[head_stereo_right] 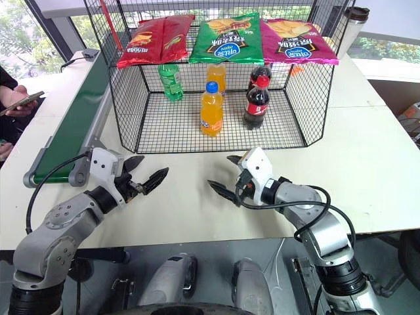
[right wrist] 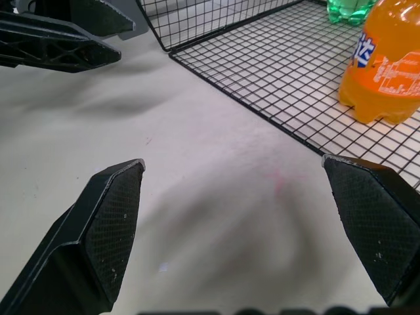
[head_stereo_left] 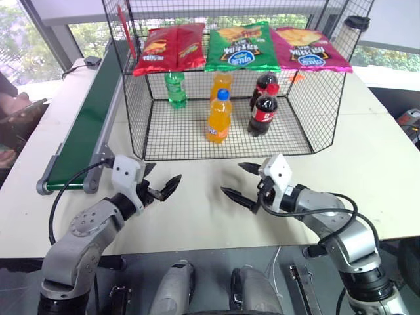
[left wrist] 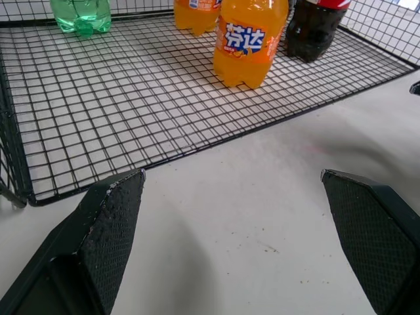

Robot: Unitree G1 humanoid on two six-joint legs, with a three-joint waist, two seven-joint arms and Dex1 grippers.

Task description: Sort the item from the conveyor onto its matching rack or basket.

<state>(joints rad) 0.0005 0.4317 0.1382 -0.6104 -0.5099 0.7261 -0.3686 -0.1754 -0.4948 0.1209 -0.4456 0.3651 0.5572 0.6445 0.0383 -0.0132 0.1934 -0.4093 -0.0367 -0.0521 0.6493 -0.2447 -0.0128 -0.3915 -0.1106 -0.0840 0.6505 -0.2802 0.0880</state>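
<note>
The item is out of view. The conveyor, a dark-green belt in a grey frame, runs along the table's left side, and nothing lies on its visible stretch. The black wire-mesh basket stands at the table's middle back. A green bottle stands in its back left corner, top partly masked by a chip bag, with no yellow cap showing. My left gripper and right gripper hover open over the bare tabletop just in front of the basket, tips turned toward each other, nothing between the fingers.
Two orange bottles and two cola bottles stand inside the basket. Three chip bags lie on its top. A tumbler stands at the back right. A person's hand with a phone is beyond the conveyor.
</note>
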